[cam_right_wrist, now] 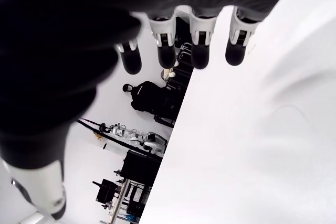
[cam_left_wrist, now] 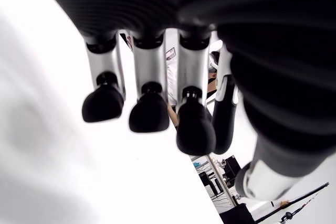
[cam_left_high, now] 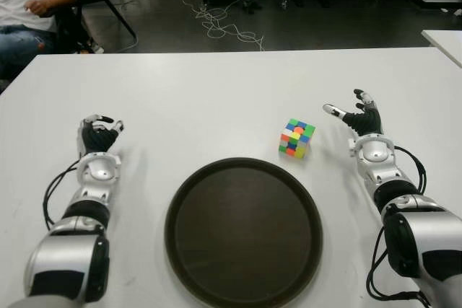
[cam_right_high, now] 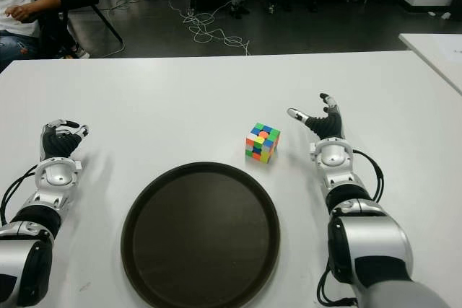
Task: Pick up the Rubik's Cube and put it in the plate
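Note:
A multicoloured Rubik's Cube (cam_left_high: 297, 138) sits on the white table (cam_left_high: 216, 99), just beyond the far right rim of a round dark brown plate (cam_left_high: 244, 231). The plate holds nothing. My right hand (cam_left_high: 354, 115) is to the right of the cube, a short gap away, fingers spread and holding nothing. In the right wrist view its fingertips (cam_right_wrist: 200, 57) hang free over the table. My left hand (cam_left_high: 98, 132) shows at the left side of the table, far from the cube, fingers relaxed and empty.
A seated person (cam_left_high: 29, 12) in a white shirt is past the table's far left corner. Cables (cam_left_high: 224, 27) lie on the dark floor behind the table. Another white table's corner (cam_left_high: 444, 40) shows at the right.

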Controlling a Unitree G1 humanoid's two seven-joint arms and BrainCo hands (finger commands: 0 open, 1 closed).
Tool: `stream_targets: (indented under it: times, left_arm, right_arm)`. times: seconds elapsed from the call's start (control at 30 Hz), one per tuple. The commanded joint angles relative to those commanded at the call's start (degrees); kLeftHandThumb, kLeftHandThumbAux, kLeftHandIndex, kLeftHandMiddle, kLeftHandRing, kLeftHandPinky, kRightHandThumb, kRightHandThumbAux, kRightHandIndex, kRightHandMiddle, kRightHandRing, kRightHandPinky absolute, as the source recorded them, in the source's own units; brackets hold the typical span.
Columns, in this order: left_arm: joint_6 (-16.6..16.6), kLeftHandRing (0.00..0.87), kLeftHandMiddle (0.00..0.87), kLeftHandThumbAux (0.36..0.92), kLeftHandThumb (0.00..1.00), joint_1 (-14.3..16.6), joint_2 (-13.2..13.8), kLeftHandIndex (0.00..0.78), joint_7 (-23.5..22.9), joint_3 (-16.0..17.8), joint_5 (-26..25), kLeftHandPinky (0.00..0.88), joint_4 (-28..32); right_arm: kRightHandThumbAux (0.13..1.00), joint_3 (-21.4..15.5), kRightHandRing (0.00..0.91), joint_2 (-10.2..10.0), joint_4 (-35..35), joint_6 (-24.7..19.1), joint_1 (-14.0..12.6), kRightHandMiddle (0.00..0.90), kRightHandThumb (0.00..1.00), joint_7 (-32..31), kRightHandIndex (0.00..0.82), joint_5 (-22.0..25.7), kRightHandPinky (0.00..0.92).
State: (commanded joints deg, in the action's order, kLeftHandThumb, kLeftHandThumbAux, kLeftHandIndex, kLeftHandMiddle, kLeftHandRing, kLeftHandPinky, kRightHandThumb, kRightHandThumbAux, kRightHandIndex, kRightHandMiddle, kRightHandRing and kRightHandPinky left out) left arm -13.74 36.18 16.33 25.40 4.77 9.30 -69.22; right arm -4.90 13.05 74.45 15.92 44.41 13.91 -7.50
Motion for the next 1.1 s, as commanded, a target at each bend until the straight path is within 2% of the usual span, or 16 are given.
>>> stream_targets:
  times: [0.5,1.1]
  left_arm:
    - [-0.82,0.812,0.814,0.701,0.712,-0.17,0.04,0.442,-0.26,-0.05,0.11,0.797,0.24]
    - [0.29,0.801,0.805,0.7,0.712,-0.03,-0.11,0.441,0.35,-0.22,0.28,0.787,0.37]
  right_arm:
    - [0.663,0.25,0.084,0.05,0.0,-0.63,0.11,0.084,0.0,0.04,0.118,-0.1,0.072]
    - [0.68,0.0,0.078,0.12,0.16,-0.8,0.08,0.076,0.0,-0.11,0.11,0.1,0.072]
